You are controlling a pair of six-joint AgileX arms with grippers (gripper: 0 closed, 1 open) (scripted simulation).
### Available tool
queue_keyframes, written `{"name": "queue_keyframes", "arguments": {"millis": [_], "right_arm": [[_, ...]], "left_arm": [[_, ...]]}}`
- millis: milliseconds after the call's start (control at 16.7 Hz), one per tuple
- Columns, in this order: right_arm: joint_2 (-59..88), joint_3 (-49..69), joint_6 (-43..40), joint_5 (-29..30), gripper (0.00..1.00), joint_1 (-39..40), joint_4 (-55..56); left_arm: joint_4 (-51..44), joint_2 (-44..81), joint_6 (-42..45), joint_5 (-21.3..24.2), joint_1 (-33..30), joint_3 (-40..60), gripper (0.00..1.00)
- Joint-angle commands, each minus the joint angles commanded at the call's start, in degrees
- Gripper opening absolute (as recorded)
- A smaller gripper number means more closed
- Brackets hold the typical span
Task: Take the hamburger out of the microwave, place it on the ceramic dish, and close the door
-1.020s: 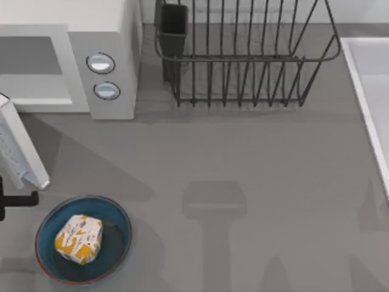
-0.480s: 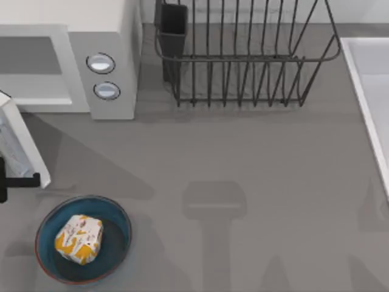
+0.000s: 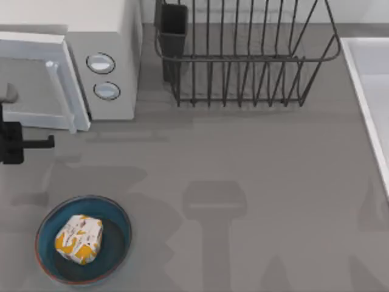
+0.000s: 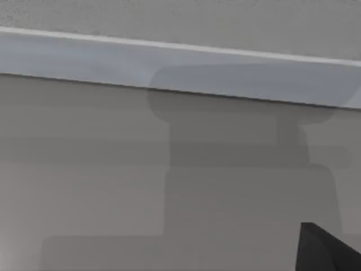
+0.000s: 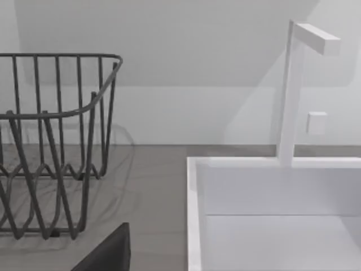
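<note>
Already our hamburger (image 3: 79, 238) sits in the ceramic dish (image 3: 119, 214), nearer than the microwave (image 3: 112, 36). Our left pincer (image 3: 45, 142), grip unreadable and seemingly empty, could slip off the door (image 3: 36, 82), leaving it ajar.

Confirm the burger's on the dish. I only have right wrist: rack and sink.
Observer: Yes. Top view has the burger lying in the dish, at the front left of the table.
Operator: Door?
Observer: The door is swung across the microwave opening. Its free edge looks slightly proud of the front, so it is not quite flush.
Operator: Where's the left pincer?
Observer: The left pincer is at the table's left edge, just in front of the door. I can't tell whether it touches.
</note>
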Motion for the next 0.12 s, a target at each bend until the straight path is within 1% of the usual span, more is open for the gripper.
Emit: {"name": "queue_keyframes", "arguments": {"millis": [120], "right_arm": [[0.0, 0.0, 0.0, 0.0, 1.0, 0.0, 0.0]], "left_arm": [[0.3, 0.52, -0.03, -0.04, -0.06, 0.4, 0.0]]}}
